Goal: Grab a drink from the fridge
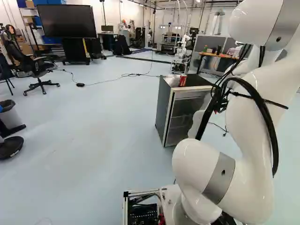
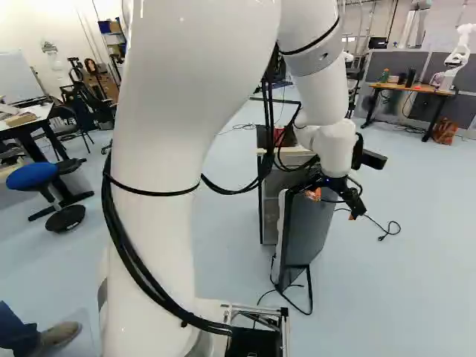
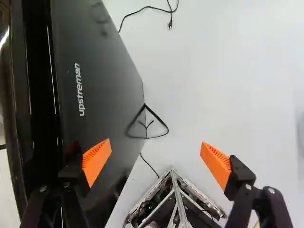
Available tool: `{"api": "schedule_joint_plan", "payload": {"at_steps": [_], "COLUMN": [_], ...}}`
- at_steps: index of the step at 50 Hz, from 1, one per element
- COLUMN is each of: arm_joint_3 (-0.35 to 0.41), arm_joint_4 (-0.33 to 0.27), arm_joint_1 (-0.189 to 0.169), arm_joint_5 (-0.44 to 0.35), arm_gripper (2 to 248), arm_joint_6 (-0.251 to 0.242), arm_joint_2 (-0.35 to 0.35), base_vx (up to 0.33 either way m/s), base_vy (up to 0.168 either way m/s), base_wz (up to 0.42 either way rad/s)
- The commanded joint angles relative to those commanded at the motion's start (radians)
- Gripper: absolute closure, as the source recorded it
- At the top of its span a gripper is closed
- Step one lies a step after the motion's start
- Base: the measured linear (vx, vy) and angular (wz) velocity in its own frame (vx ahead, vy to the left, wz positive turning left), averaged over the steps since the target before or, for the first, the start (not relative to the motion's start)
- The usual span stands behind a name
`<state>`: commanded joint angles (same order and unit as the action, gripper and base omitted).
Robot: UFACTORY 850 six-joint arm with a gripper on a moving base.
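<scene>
Your fridge (image 1: 165, 110) stands upright on the floor, long axis vertical, open front facing roughly back toward your base. Door (image 2: 309, 238) is swung out, also upright: long axis vertical, free edge pointing your way, dark outer face toward the right of the right base view, pale lining on the other side. Shelves show inside; you can't tell any drink apart in there. Red can (image 1: 183, 80) sits on top of the fridge, axis close to vertical; which end is up is too small to read. Your gripper (image 2: 332, 206) is wide, nothing held. In the wrist view one orange pad (image 3: 96, 159) is at the door's outer side, contact unclear; the other (image 3: 216, 164) is well apart from the door, over floor (image 3: 237, 85). A black cable (image 3: 164, 127) loops on the floor by the door's foot.
</scene>
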<state>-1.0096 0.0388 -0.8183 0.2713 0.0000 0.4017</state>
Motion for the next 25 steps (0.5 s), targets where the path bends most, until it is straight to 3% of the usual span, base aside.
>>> {"api": "schedule_joint_plan", "payload": {"at_steps": [25], "arm_joint_3": [0.09], "arm_joint_4": [0.0], "arm_joint_1": [0.063], "arm_joint_5": [-0.057], "arm_gripper": [3], "arm_joint_6": [0.0], "arm_joint_2": [-0.067], "base_vx": [0.0], "base_vy": [0.0], "base_wz": [0.0]}}
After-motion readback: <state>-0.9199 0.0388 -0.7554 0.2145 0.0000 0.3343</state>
